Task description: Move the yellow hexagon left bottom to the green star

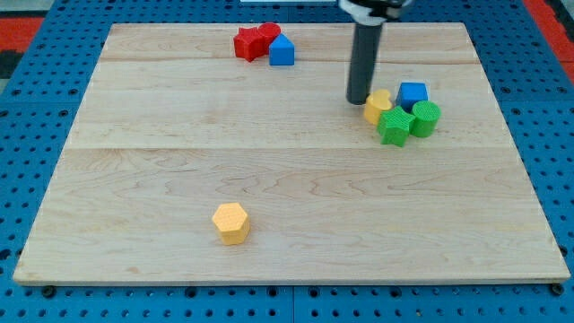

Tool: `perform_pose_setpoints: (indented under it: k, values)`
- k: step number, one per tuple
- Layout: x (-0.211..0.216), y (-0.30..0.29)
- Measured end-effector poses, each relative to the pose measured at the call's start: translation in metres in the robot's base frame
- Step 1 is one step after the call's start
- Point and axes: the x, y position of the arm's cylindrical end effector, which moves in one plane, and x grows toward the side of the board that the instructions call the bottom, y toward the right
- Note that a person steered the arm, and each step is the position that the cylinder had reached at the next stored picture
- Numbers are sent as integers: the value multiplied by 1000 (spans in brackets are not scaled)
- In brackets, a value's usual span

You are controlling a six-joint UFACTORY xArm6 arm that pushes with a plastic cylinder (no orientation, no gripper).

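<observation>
The yellow hexagon (231, 222) lies alone near the view's bottom, left of centre. The green star (394, 126) sits at the view's right in a tight cluster, touching a yellow block (378, 105) on its upper left and a green cylinder (425, 118) on its right. A blue cube (413, 93) sits just above them. My tip (359, 99) rests on the board just left of the yellow block, far up and right of the yellow hexagon.
Two red blocks (253, 41) and a blue block (282, 51) huddle together near the board's top edge. The wooden board (287, 179) lies on a blue perforated surface.
</observation>
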Motion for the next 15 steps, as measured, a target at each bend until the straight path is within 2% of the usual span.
perform_pose_setpoints:
  k: [1, 2, 3, 4, 5, 7, 8, 11, 14, 15]
  values:
    - [-5, -72]
    - [10, -127]
    - [62, -138]
    - [112, -193]
    - [142, -234]
    - [200, -217]
    - [204, -205]
    - [197, -75]
    - [214, 14]
    - [192, 9]
